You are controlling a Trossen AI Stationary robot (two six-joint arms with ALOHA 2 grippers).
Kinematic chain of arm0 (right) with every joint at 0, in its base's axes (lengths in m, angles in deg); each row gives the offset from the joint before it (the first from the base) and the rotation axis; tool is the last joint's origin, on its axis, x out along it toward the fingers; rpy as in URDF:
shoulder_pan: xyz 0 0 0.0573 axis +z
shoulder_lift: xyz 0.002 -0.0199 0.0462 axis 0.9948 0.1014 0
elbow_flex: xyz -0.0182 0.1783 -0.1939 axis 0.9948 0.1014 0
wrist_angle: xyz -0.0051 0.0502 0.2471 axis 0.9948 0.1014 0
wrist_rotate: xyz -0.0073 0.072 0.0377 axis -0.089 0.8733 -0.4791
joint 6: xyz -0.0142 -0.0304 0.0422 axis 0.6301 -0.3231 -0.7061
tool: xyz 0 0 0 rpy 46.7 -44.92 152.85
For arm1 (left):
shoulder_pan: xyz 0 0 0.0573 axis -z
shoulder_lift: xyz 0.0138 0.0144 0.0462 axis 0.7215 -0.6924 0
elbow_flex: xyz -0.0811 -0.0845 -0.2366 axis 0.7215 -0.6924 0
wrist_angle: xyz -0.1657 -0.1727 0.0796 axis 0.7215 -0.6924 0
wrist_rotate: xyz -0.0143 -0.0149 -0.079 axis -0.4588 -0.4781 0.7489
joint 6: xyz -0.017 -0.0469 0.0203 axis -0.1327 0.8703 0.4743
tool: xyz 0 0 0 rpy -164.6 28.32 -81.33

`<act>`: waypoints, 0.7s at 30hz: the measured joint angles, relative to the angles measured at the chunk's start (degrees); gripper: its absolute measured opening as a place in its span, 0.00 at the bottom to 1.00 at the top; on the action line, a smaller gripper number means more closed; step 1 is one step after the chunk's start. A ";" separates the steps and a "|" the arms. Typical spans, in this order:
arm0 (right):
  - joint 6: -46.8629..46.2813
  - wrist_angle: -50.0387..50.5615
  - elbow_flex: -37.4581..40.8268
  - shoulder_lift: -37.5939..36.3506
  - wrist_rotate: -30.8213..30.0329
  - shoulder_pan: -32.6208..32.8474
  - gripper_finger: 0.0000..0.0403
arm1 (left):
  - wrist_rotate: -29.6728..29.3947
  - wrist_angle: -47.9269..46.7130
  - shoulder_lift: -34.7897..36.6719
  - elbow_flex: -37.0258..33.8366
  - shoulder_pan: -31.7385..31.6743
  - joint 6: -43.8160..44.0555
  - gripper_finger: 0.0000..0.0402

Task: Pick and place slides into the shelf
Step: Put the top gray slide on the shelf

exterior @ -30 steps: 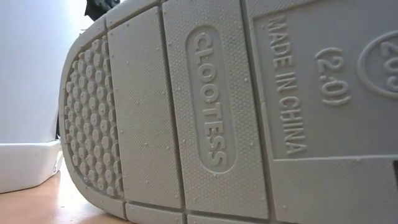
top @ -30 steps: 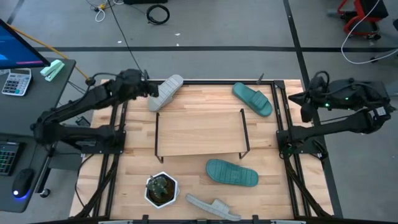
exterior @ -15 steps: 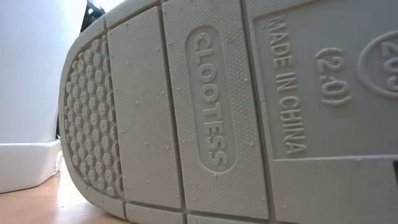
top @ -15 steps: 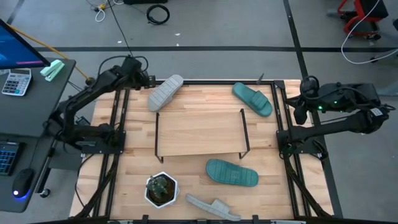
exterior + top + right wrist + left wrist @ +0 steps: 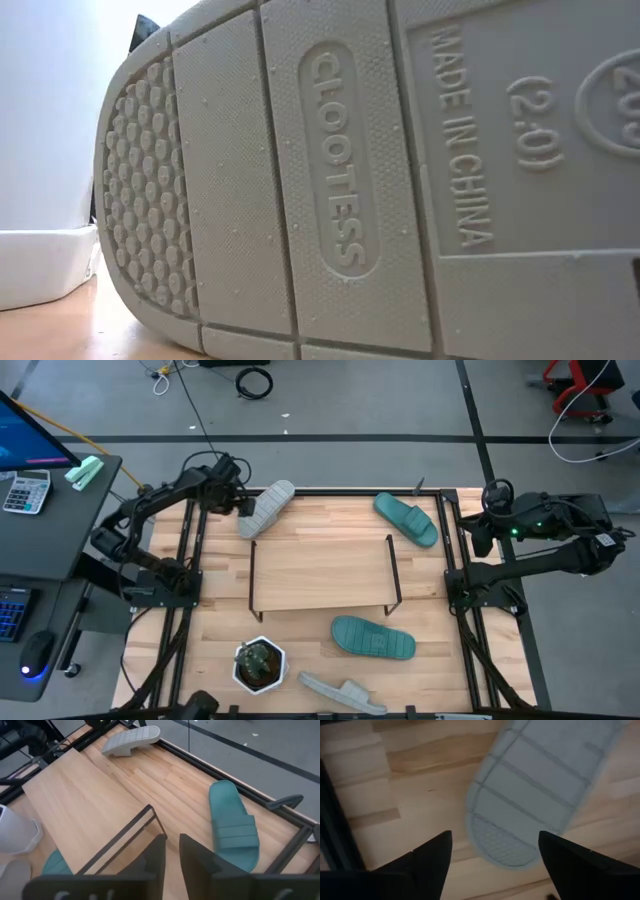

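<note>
A grey slide's sole fills the low view, hiding the table and both arms.

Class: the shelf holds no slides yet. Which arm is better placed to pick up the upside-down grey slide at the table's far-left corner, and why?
Probably the left. Its gripper hovers beside that grey slide with fingers open; the right gripper sits beyond the table's right edge, across the shelf.

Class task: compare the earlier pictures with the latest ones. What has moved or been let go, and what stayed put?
The left gripper has come down towards the upside-down grey slide at the far left corner, fingers open. The right gripper shifted slightly. The other slides, shelf and plant stayed put.
</note>
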 joint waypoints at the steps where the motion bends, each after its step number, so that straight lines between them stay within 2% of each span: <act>1: -0.35 0.00 0.00 0.00 0.00 -0.02 0.18 | 0.00 -0.06 -0.34 0.00 -0.72 -0.48 0.77; 5: -1.20 0.00 0.00 0.28 0.13 -0.01 0.22 | 0.25 0.38 -2.38 0.00 -3.35 -1.37 0.77; 10: -1.24 0.00 0.00 1.57 0.26 -0.02 0.27 | 3.87 0.78 -4.89 0.00 -6.04 -3.10 0.78; 16: -1.24 0.00 0.02 4.11 0.26 0.00 0.30 | 6.75 4.18 -7.49 0.00 -6.45 -3.50 0.78; 21: -0.93 0.00 0.02 6.36 0.26 -0.02 0.32 | 6.91 6.13 -10.55 0.00 -6.45 -3.58 0.78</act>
